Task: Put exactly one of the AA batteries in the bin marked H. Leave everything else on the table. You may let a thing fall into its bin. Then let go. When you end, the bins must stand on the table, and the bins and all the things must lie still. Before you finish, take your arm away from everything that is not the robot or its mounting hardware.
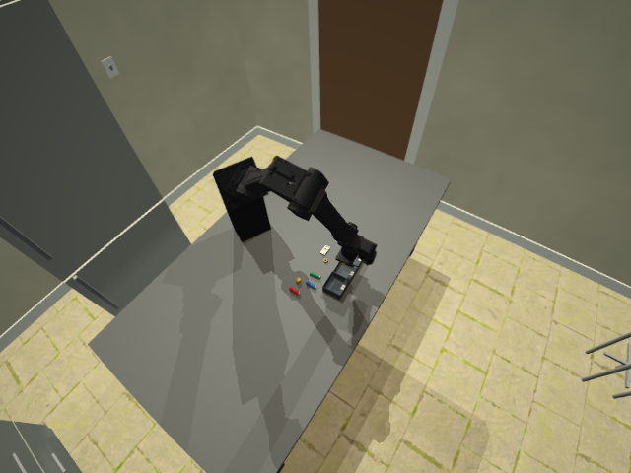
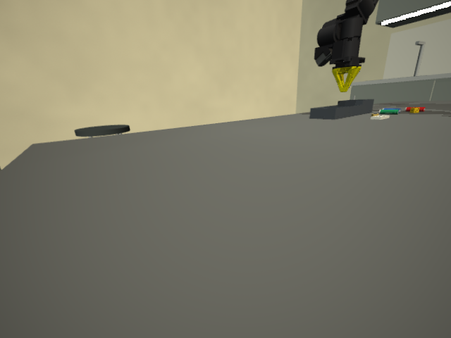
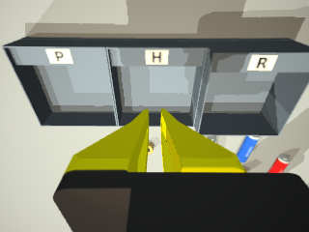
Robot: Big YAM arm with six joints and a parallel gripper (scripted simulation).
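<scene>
My gripper [image 2: 343, 91] [image 3: 154, 116] is shut to a narrow gap with nothing between the fingers. It points down, above the near side of the bin marked H [image 3: 132, 57]. No thing shows in that bin; the fingertips hide a little of its near wall. The green battery [image 1: 315, 275] [image 2: 389, 111] lies on the table, mostly hidden behind a finger in the wrist view. The blue battery [image 1: 311, 285] [image 3: 248, 148] lies beside it, near bin R. The red battery [image 1: 294, 291] [image 2: 409, 108] [image 3: 279, 165] lies farther from the bins.
The dark bin block [image 1: 332, 294] [image 2: 322, 113] stands on the table, with P and R either side of H. A brass nut [image 1: 325, 260] [image 3: 151, 148], a white domino-like tile [image 1: 324, 249] [image 2: 380, 117] and a small yellow cube [image 1: 298, 280] [image 2: 414, 110] lie on the robot's side of it.
</scene>
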